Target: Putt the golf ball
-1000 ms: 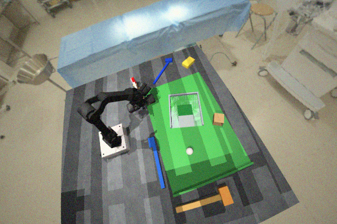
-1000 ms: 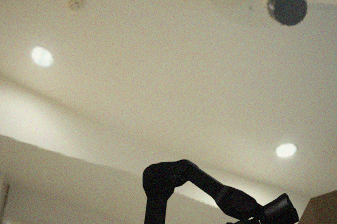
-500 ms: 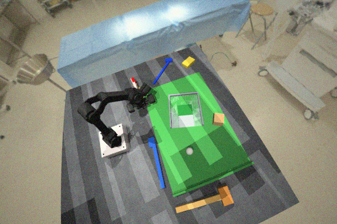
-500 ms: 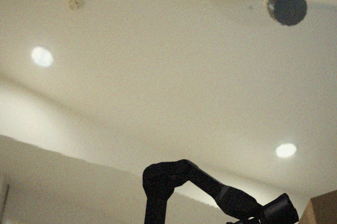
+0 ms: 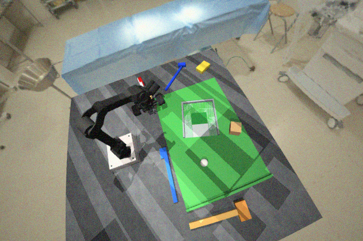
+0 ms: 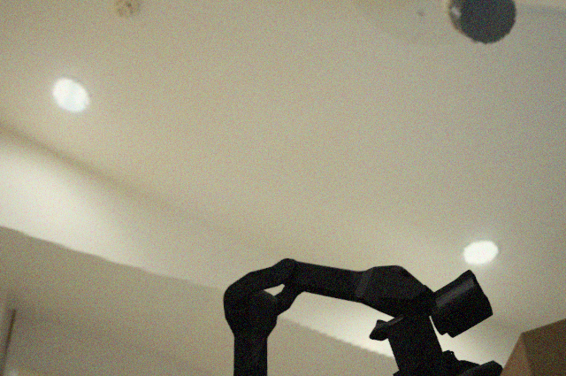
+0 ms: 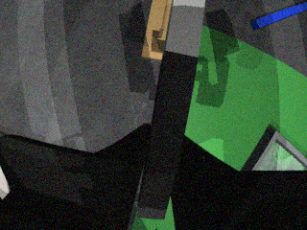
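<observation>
The red putter (image 5: pixel 140 80) shows its red and white end beyond my hand in the top view. Its black grip (image 7: pixel 175 91) runs between my fingers in the wrist view, with grey and white shaft above. My gripper (image 7: pixel 157 130) is shut on that grip; its fingertips are hidden in the top view. The white golf ball (image 5: pixel 203 162) lies on the large green mat (image 5: pixel 205 185) (image 7: pixel 259 86). A grey-rimmed square (image 5: pixel 183 119) (image 7: pixel 273 135), enclosing green and pale patches, is on the mat's far half. I cannot tell the ramp's slope from here.
A tan holder (image 7: pixel 154 29) stands beside the shaft. A blue stick with a head (image 5: pixel 169 173) lies left of the mat, another blue tool (image 5: pixel 174 77) behind it. An orange mallet (image 5: pixel 216 219) lies in front, a tan block (image 5: pixel 235 128) right, a yellow block (image 5: pixel 202 67) behind.
</observation>
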`<state>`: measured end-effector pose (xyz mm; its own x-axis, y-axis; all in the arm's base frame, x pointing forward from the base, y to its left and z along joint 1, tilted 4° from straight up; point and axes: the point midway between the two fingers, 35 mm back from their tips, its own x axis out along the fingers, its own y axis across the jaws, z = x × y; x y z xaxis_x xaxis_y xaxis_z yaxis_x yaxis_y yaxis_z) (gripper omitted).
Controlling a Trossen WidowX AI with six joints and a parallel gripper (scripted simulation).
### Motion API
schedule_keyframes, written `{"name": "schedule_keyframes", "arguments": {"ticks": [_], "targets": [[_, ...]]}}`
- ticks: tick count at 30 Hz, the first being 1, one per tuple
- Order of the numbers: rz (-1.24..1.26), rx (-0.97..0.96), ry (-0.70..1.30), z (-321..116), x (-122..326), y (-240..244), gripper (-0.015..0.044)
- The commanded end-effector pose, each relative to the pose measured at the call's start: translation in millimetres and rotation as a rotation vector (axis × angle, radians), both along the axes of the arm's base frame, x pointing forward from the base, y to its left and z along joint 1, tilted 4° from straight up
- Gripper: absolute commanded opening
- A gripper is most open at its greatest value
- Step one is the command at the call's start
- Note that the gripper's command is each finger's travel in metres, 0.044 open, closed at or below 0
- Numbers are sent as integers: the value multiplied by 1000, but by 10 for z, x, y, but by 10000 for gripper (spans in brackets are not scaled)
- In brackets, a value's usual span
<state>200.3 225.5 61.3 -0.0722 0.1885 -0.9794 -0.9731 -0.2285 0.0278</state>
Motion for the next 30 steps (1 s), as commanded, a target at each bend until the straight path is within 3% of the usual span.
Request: {"name": "schedule_keyframes", "arguments": {"ticks": [1, 7, 30], "targets": [[-4, 15, 0, 242, -21, 10, 0], [-38, 2, -8, 171, 56, -59, 0], [-620, -81, -3, 302, 682, -1174, 0]]}}
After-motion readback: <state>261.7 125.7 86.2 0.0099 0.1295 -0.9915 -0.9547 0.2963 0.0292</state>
